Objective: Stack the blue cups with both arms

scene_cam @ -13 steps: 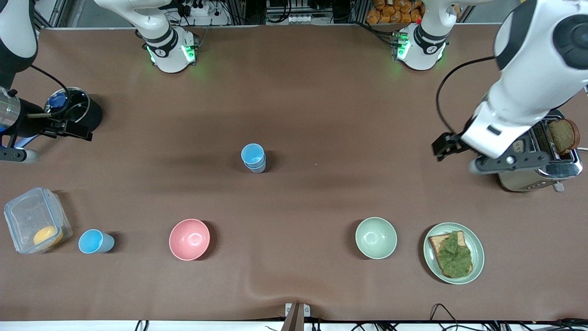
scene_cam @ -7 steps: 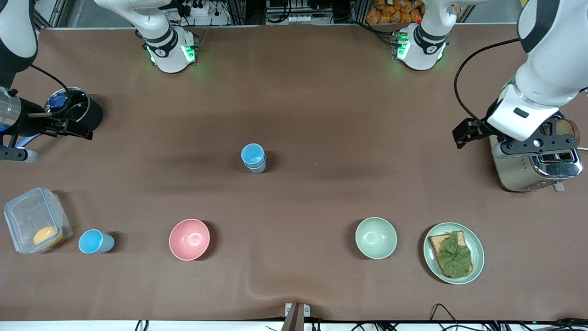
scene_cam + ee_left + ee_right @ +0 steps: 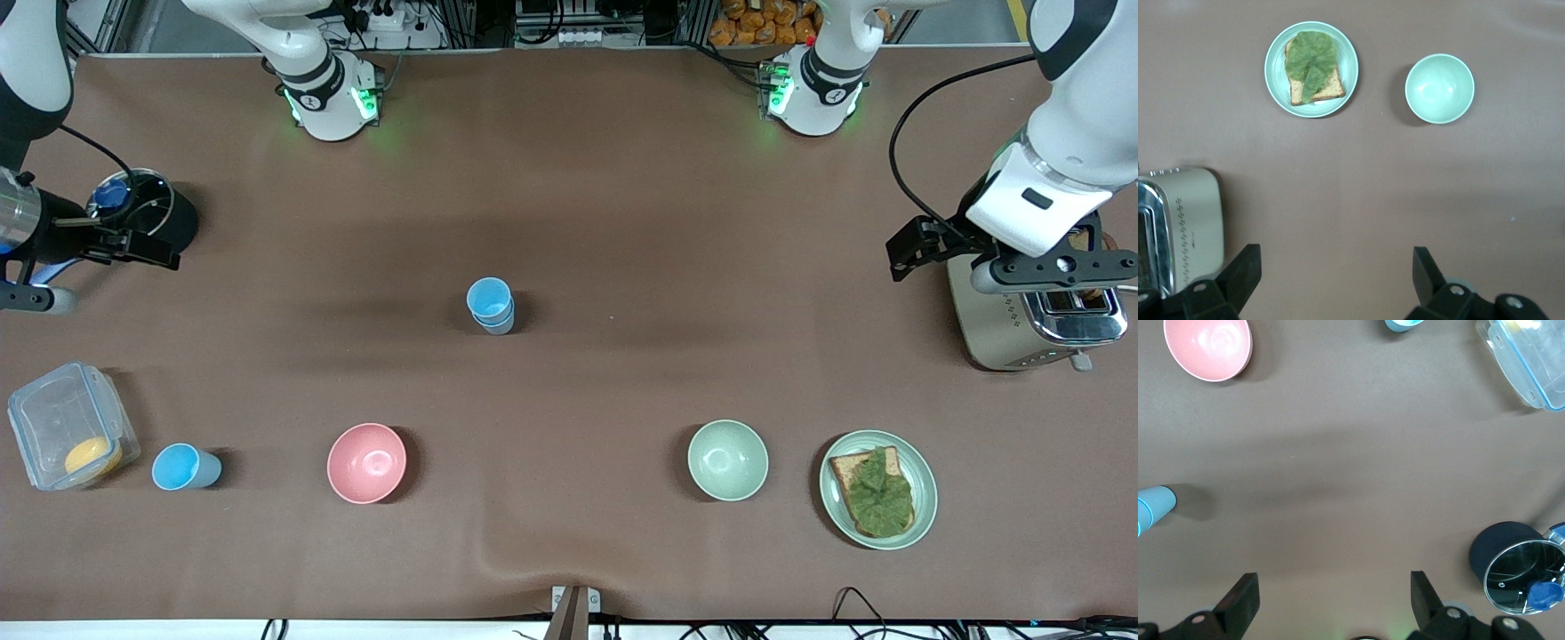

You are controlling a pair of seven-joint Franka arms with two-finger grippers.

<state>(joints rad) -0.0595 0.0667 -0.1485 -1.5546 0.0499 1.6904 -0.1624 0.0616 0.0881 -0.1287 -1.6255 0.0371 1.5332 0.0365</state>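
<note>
Centre frame, two blue cups [image 3: 491, 305] stand nested upright; a third cup [image 3: 182, 467] lies lower left beside a clear box [image 3: 62, 427] holding something orange. Left gripper [image 3: 1333, 283], jaws apart, hovers by the toaster [image 3: 1031, 324]; right gripper [image 3: 1333, 603], also apart, hangs near a black pot [image 3: 156, 216].

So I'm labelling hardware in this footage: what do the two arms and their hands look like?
Both are glossy white jointed arms with black joint sections. The left arm trails a looping black cable to its black two-finger left hand; the right arm carries a silver wrist cylinder and a thin black cable above the black right hand. Each white base glows green and bears a small round marking.
</note>
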